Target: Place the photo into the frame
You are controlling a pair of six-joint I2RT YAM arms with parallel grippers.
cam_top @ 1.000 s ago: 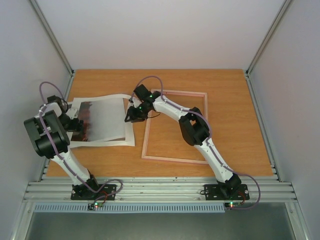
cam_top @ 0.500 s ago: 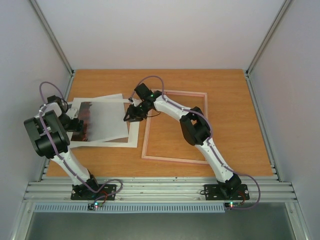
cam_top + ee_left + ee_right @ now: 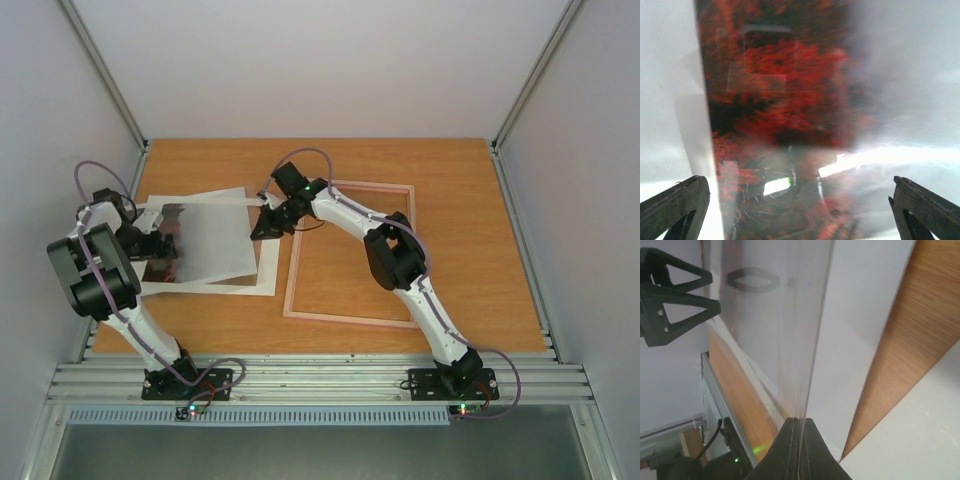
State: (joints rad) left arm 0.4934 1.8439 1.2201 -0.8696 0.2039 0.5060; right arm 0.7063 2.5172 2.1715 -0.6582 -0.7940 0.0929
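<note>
Two grippers are at the photo (image 3: 205, 240), which lies on the left half of the table (image 3: 450, 200), askew on a white mat (image 3: 268, 280) and left of the frame (image 3: 380, 185). The right gripper (image 3: 262, 228) has its jaws closed on the right edge of a clear sheet over the photo; its wrist view shows the two fingers pressed together with the thin sheet rising edge-on out of the pinch. The left gripper (image 3: 150, 245) hangs over the photo's dark, red-treed end with its jaws spread wide, holding nothing.

The photo looks light, thin and glossy, so it is likely to bow, slip and crease if dragged from one corner. A shallow pinch at the middle of an edge, as the right gripper has now on the clear sheet, seems the safest hold, with the far end supported or left to slide flat.

The mat's right edge sits just beside the frame's left rim, so the photo has to clear that rim before it can settle inside. The frame lies flat, with wood showing through its opening. The right arm stretches across it, which leaves the sheet little free path. The left arm is near the enclosure's left wall. Bare table shows beyond and to the right of the frame.
</note>
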